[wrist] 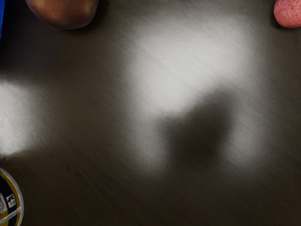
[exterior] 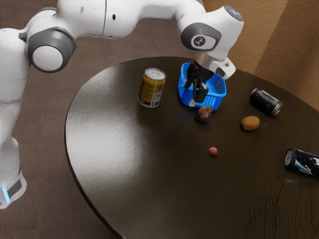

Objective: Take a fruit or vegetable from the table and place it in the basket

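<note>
While the gripper (exterior: pixel 194 93) hangs w/ its fingers spread wide at the blue basket (exterior: pixel 218 89), a dark round fruit (exterior: pixel 204 114) sits on the dark tbl. (exterior: pixel 144 164) nr. the fingertips, just beside the basket & outside it. Farther from the gripper, also on the tbl.: an orange-brown fruit (exterior: pixel 250 123), toward the exterior view's right, & a small red fruit (exterior: pixel 213 151). A yellow can (exterior: pixel 151 88) stands upright on the basket's other side, toward the exterior view's left.

A dark fruit (exterior: pixel 204 115) lies by the upright blue basket (exterior: pixel 216 101), orange fruit (exterior: pixel 250 123) and red fruit (exterior: pixel 213 151) farther.
</note>
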